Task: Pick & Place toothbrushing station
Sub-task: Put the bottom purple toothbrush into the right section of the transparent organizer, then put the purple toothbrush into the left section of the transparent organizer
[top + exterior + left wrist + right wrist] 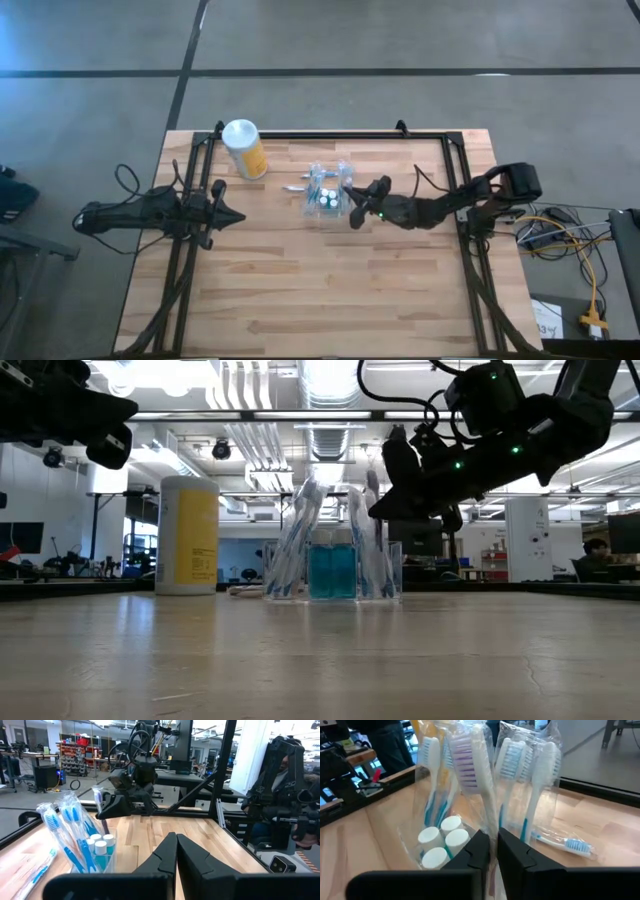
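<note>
The toothbrushing station, a small clear box, stands on the table's middle with several wrapped toothbrushes upright in it and white-capped tubes at its bottom. My right gripper is at the station's right side, its fingers nearly together on a white toothbrush with purple bristles. My left gripper hovers shut to the left of the station, touching nothing. My right gripper pinches the wrapped white toothbrush by its handle, below the head, between its two fingers. The fingers come from the table's right side, slanting a little down, and lie across the handle. The brush stands upright in the station; its lower end is hidden by the fingers.
A yellow canister with a white lid stands at the far left of the station. A loose toothbrush lies flat on the table beside the station. A black frame runs round the table's far and side edges. The near half of the table is bare wood.
</note>
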